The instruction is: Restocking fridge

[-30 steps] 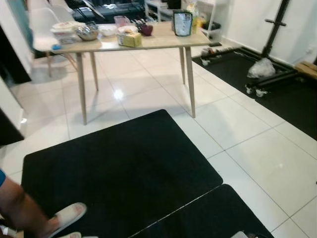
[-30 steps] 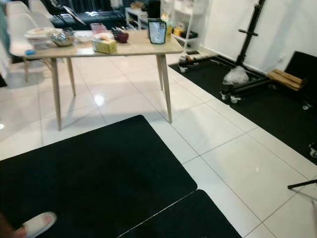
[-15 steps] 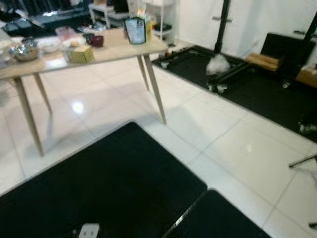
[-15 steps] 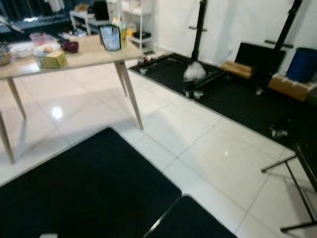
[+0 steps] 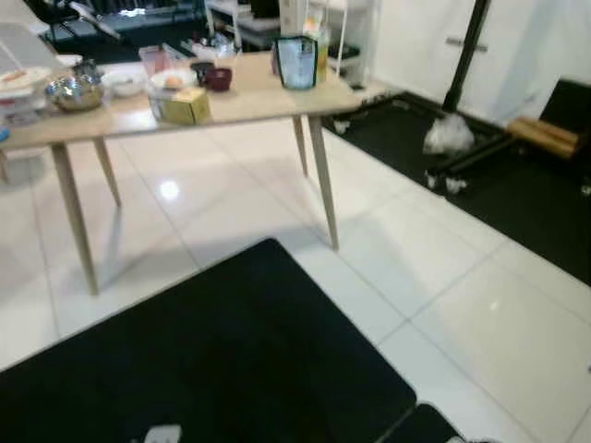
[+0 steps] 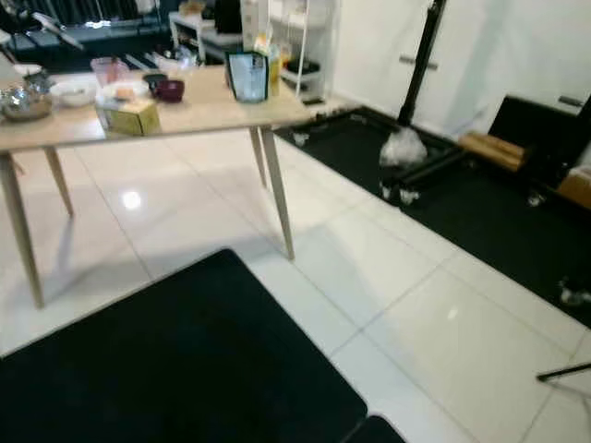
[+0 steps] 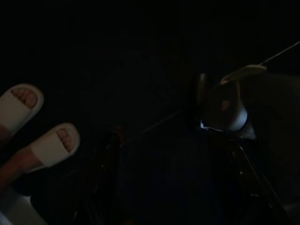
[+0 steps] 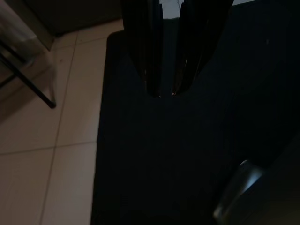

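Note:
A light wooden table [image 5: 259, 97] stands ahead on white tiles. It carries a yellow box [image 5: 185, 106], a dark red bowl [image 5: 219, 79], a dark-framed pack [image 5: 296, 62], a metal bowl [image 5: 76, 92], a pink container [image 5: 152, 60] and white dishes. My right gripper [image 8: 167, 92] hangs over a black mat, its fingers [image 8: 149, 56] shut with nothing between them. My left gripper [image 7: 173, 197] hangs idle in the dark above the mat.
A black mat [image 5: 212, 360] covers the floor in front of me. A person's feet in white slippers [image 7: 56, 143] stand close to my left arm. To the right, on a dark gym mat, are a black stand [image 6: 420, 65], a white bag [image 5: 450, 136] and wooden blocks [image 5: 545, 137].
The camera swung right and then partly back left, so the table sits nearer the picture's middle. The person's leg seen a second ago has left the head views.

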`<state>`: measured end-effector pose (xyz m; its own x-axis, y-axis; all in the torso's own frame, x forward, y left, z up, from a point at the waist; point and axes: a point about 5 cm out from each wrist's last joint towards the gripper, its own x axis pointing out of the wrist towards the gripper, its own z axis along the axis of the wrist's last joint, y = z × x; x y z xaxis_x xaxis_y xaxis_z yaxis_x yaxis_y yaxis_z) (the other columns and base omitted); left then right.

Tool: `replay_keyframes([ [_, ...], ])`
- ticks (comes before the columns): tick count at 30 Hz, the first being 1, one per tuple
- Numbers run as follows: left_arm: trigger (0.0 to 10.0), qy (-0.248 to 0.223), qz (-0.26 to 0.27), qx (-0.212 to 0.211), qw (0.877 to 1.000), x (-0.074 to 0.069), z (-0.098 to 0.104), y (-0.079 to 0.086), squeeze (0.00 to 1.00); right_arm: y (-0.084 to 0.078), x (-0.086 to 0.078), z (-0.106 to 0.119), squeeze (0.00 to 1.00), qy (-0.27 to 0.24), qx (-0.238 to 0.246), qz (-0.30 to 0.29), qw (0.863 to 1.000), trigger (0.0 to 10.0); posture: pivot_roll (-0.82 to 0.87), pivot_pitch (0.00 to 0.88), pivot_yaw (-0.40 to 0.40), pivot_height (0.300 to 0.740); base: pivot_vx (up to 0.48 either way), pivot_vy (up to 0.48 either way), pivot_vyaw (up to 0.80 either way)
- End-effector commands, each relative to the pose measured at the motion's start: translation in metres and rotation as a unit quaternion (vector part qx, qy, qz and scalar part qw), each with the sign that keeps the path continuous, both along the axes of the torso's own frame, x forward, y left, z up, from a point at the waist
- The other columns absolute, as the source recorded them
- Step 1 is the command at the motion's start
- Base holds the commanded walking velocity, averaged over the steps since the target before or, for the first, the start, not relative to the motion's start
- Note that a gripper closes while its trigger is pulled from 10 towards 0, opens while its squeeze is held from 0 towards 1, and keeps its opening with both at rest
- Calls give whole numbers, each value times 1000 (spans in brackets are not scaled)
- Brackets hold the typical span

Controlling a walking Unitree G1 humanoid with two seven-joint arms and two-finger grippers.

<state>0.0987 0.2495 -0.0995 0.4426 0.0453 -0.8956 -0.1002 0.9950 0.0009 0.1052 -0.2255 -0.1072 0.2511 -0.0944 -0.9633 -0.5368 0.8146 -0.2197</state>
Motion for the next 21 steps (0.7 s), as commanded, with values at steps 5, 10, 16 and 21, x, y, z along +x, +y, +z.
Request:
replay_keyframes([
  [5,10000,-5,-3,-5,1000,7,0,-5,0,-7,0,2,0,2,-11,12,1000,10000,37,0,5,740,372,0,0],
  [10,10000,-5,-17,-8,1000,10,0,-10,0,-8,-1,2,0,6,-13,13,1000,10000,43,0,2,740,373,0,0],
  [16,10000,-14,-13,-16,1000,17,0,-19,0,-11,-1,2,0,9,-18,27,999,10000,65,0,-30,740,374,0,0],
  [21,10000,-16,-21,-15,1000,20,0,-21,0,-14,-4,2,0,13,-24,35,999,10000,79,0,-46,740,374,0,0],
])
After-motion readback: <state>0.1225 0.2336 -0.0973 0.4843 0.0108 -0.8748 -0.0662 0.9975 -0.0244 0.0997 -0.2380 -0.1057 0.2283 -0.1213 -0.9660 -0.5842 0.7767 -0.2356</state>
